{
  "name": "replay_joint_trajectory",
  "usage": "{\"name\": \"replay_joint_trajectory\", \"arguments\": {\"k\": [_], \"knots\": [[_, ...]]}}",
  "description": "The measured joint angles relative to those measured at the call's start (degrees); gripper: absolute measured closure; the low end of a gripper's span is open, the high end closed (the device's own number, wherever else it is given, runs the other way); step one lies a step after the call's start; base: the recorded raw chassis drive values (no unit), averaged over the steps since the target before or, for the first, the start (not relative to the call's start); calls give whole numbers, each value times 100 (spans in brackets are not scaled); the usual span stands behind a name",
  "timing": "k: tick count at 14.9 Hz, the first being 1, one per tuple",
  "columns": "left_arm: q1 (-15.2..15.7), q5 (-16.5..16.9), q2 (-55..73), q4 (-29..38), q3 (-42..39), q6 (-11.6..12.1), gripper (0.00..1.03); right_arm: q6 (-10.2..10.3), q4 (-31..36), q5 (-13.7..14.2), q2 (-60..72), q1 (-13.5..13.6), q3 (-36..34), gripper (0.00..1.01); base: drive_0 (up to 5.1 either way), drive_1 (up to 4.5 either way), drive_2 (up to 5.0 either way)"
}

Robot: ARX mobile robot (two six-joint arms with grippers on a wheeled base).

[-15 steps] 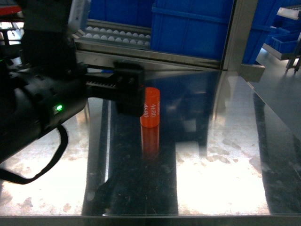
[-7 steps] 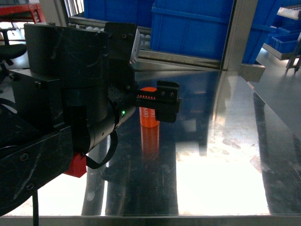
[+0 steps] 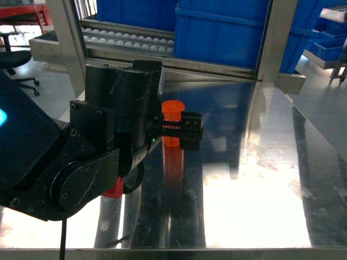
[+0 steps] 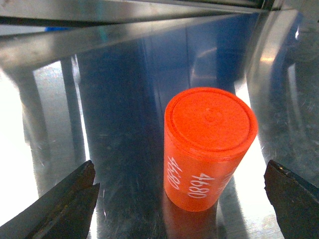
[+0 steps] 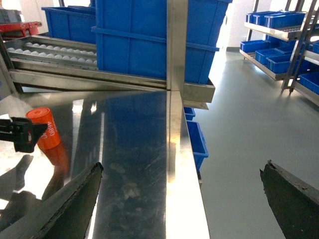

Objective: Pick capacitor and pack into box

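The orange capacitor (image 3: 172,110), a short cylinder with white "4680" print, stands upright on the steel table (image 3: 260,162). My left gripper (image 3: 186,130) is at the cylinder's height and crosses in front of it in the head view. In the left wrist view the capacitor (image 4: 209,149) sits just ahead of the open left gripper (image 4: 180,167), nearer its right finger and touching neither. My right gripper (image 5: 183,167) hangs open and empty over the table's right edge, with the capacitor (image 5: 44,127) far to its left. The box is out of view.
Large blue bins (image 3: 217,32) and a roller conveyor (image 3: 124,38) stand behind the table, with a steel post (image 3: 271,38) at the back right. The table's right edge (image 5: 192,199) drops to a grey floor with more blue bins (image 5: 197,142) and shelving (image 5: 279,30).
My left arm has swung across the head view and its gripper has gone from the capacitor's left side to across its front. The capacitor has stayed in place.
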Motion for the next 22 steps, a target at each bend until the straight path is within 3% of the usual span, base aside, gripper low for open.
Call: {"name": "replay_joint_trajectory", "arguments": {"k": [7,10,11,13,14,16,18,20,22], "knots": [[98,339,828,-673,1139,-188,8,0,0,0,0,0,0,3,0,0,0],[109,339,828,-822,1233,-280,48,0,0,0,0,0,0,3,0,0,0],[140,343,811,-822,1228,-328,57,0,-2,0,0,0,0,3,0,0,0],[306,251,260,-807,627,-498,57,0,-2,2,0,0,0,3,0,0,0],[505,186,-334,-487,90,-529,57,0,0,2,0,0,0,3,0,0,0],[990,46,-1934,549,-1272,-317,57,0,2,2,0,0,0,3,0,0,0],[1338,114,-3082,957,-2369,-127,57,0,0,0,0,0,0,3,0,0,0],[1762,485,-4719,378,-3698,-59,57,0,0,0,0,0,0,3,0,0,0],[2103,855,-6675,-616,-4347,-240,58,0,0,0,0,0,0,3,0,0,0]]}}
